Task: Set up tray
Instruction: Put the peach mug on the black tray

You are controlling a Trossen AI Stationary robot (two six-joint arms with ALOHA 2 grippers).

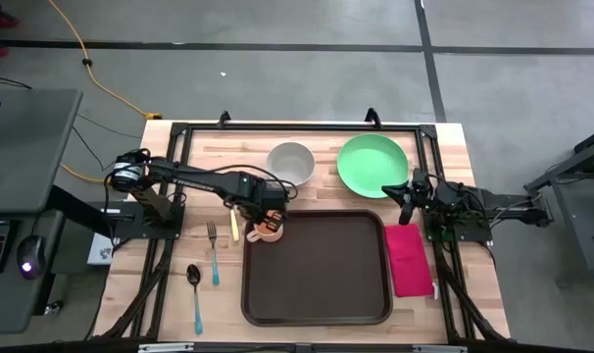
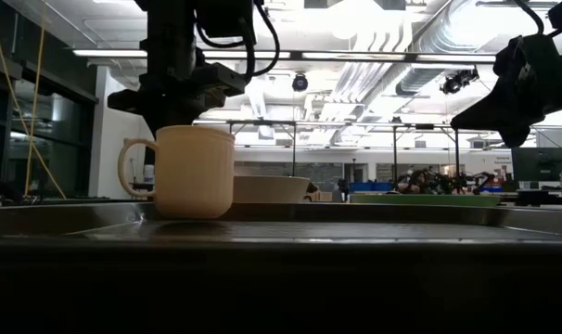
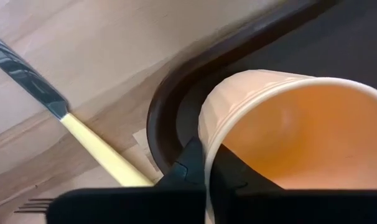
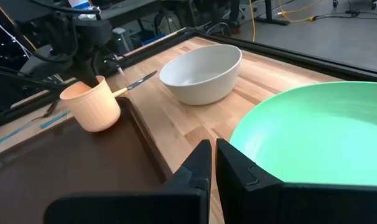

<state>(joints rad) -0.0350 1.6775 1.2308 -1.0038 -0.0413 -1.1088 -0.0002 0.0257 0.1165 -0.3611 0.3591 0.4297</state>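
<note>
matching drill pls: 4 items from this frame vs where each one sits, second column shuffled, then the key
Things:
1. cup
2. green plate
3. magenta napkin
4. fork

Places:
A. bare wood, on the left arm's side of the tray
B. inside the tray's corner nearest the left arm, left gripper at its rim
C. bare wood, on the right arm's side of the tray
D. beyond the tray, next to the white bowl, right gripper at its edge

Pairs: 1-B, 2-D, 3-C, 4-A

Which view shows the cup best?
The low view: the whole cup with its handle, standing on the tray. High view: mostly under the left gripper. Left wrist: rim, inside and part of the outer wall. Right wrist: whole but far.
</note>
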